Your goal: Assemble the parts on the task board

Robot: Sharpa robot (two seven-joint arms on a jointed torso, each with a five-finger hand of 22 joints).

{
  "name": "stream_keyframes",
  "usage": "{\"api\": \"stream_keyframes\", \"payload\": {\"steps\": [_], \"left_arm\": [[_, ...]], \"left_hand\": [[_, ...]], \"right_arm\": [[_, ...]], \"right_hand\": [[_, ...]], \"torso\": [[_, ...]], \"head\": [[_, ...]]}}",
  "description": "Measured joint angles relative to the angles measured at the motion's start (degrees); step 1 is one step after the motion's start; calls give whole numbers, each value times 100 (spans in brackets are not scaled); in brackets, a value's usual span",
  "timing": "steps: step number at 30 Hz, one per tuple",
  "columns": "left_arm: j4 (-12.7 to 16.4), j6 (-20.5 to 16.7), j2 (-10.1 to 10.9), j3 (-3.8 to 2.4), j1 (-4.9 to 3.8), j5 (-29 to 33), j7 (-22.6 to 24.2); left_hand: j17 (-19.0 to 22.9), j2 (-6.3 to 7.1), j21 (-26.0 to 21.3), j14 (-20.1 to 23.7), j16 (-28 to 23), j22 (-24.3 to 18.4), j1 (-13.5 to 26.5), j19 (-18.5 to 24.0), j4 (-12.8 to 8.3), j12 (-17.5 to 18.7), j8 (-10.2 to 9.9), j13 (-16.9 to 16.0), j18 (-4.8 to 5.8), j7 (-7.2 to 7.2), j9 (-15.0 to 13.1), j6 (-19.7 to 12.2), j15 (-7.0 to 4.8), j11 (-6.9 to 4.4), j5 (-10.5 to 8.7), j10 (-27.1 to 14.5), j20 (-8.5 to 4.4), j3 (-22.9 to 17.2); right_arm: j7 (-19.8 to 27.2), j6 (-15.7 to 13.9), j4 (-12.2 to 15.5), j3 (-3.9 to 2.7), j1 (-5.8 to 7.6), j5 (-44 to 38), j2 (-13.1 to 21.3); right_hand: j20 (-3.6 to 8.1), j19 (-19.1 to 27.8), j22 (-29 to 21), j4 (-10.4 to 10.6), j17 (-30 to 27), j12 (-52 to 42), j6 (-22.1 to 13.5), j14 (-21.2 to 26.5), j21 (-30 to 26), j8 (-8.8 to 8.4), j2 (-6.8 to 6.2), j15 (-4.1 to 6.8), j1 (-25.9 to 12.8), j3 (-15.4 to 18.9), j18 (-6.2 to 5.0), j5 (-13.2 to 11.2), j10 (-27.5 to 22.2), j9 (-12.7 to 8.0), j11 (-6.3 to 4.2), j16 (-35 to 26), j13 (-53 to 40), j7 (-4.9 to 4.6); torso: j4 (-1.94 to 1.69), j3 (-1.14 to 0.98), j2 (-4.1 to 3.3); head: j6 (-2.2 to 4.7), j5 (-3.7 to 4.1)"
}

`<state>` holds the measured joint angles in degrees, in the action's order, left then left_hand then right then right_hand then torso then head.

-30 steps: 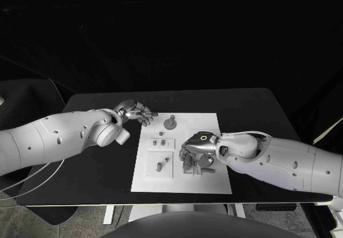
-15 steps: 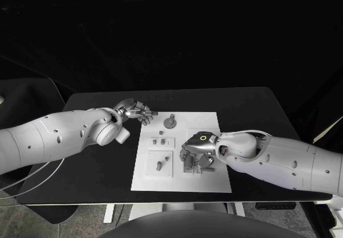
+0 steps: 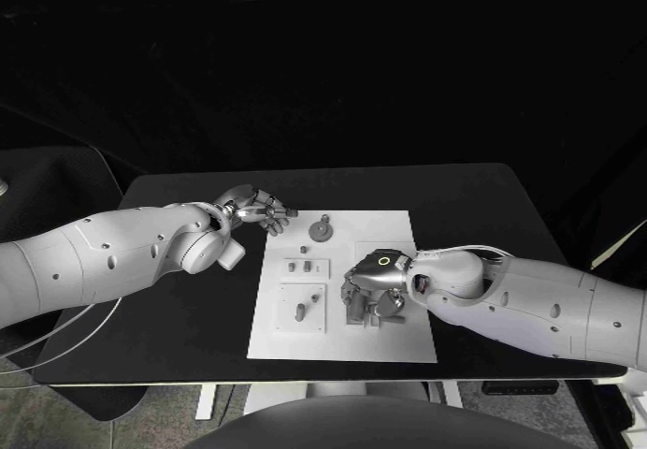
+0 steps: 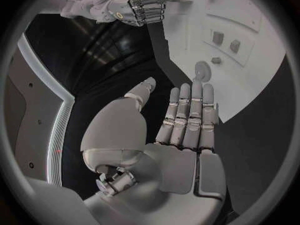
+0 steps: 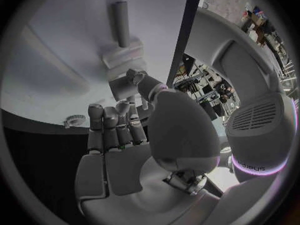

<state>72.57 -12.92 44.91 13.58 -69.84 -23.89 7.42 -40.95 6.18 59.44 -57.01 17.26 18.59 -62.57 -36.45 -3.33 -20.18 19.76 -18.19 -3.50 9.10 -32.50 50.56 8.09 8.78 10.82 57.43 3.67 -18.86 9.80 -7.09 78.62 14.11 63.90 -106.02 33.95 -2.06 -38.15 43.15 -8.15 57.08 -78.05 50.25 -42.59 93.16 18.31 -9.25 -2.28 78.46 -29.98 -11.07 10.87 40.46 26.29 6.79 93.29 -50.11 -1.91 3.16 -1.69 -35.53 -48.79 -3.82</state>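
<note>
The white task board lies mid-table with grey parts on it. My right hand is low over the board's right half, its fingers down among grey parts. In the right wrist view the thumb and fingers close round a small grey part, next to a grey block with a peg. My left hand hovers over the black table just off the board's far left corner. Its fingers are stretched out and hold nothing.
A round grey part lies near the board's far edge, also in the left wrist view. Two small pegs stand on a raised plate, and another part lies on a lower plate. A small toothed ring lies nearby.
My right hand has barely moved, its fingers still on the parts. The left hand has barely moved.
</note>
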Motion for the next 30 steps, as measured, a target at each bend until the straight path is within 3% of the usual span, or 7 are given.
{"api": "stream_keyframes", "payload": {"steps": [3, 6, 9, 30], "left_arm": [[-3, 0, -1, 0, -1, -1, -1], [-5, 0, -4, -1, -4, -3, -3], [-5, 0, -4, -1, -10, -4, -4], [-6, 0, 0, -1, -16, -13, -10]], "left_hand": [[0, 0, 0, 0, 0, 0, 0, 0, 0, 0, 0, 0, 0, 0, 0, 0, 0, 0, 0, 0, 0, 0], [0, 0, 0, 0, 0, 0, 0, 0, 0, 0, 0, 0, 0, 0, 0, 0, 0, 0, 0, 0, 0, 0], [0, 0, 0, 0, 0, 0, 0, 0, 0, 0, 0, 0, 1, 0, 0, 0, 0, 0, 0, 0, 0, 0], [-1, 0, 0, 0, 0, 4, 0, -1, 0, 0, 0, 0, 1, 0, 0, 0, 0, 0, 0, 0, 1, 0]], "right_arm": [[-13, 14, -25, 0, -4, -11, -17], [-26, 25, -33, -1, -14, -20, -23], [-37, 35, -29, -6, -17, -25, -19], [-111, 64, 97, -1, -23, -50, 55]], "right_hand": [[1, 60, -19, 10, 21, 0, -257, 127, -31, -99, 67, -31, -67, 65, 3, 1, -117, -37, 18, 0, 0, 15], [1, 60, -19, 10, 24, -1, -342, 130, -31, -120, 44, -33, -84, 65, 4, 2, -127, -73, 29, 2, -1, 40], [-19, 79, -34, 10, 32, -7, -530, 200, -55, -152, 19, -62, -61, 65, 87, 5, -217, -106, 39, 33, 0, 59], [-19, 162, -66, 25, 37, -5, -890, 340, -110, -152, -10, -100, -32, 80, 93, 5, -381, -175, 59, 55, 20, 210]], "torso": [[0, 1, -2], [0, 2, -4], [0, 2, -6], [0, 0, -1]], "head": [[-4, 0], [-9, 0], [-19, -3], [-41, -9]]}}
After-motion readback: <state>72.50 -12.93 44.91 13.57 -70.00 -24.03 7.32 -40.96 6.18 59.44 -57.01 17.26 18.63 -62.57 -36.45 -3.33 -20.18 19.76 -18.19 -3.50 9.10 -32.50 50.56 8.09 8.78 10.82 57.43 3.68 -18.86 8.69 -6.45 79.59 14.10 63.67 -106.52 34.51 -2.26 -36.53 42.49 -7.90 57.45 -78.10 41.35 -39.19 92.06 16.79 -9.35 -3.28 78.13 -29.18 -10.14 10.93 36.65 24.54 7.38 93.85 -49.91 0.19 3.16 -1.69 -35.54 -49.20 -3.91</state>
